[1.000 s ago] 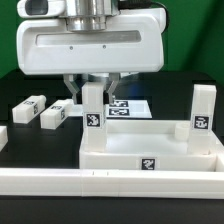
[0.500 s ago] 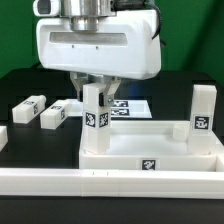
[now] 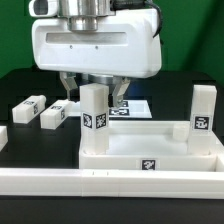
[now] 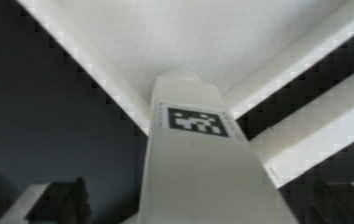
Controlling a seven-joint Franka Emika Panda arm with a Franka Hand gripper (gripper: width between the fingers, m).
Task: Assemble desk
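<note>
The desk's white tray-like top (image 3: 150, 160) lies near the front with two legs standing upright in it. One leg (image 3: 93, 115) stands at the corner on the exterior view's left, the other (image 3: 204, 112) at the right. My gripper (image 3: 93, 92) hangs over the left leg, open, with a finger on each side and a gap to each. In the wrist view that tagged leg (image 4: 199, 150) rises between my fingertips (image 4: 49, 200), with the top's rim (image 4: 280, 50) beyond it. Two loose legs (image 3: 30, 107) (image 3: 55, 115) lie on the black table at the left.
The marker board (image 3: 132, 107) lies flat behind the desk top. A long low white border rail (image 3: 110, 185) runs along the front edge, and a short white piece (image 3: 3, 136) sits at the far left.
The jaws were shut on the left leg and have now spread apart, letting it go. The leg stays upright in its corner. The hand turned clearly before that.
</note>
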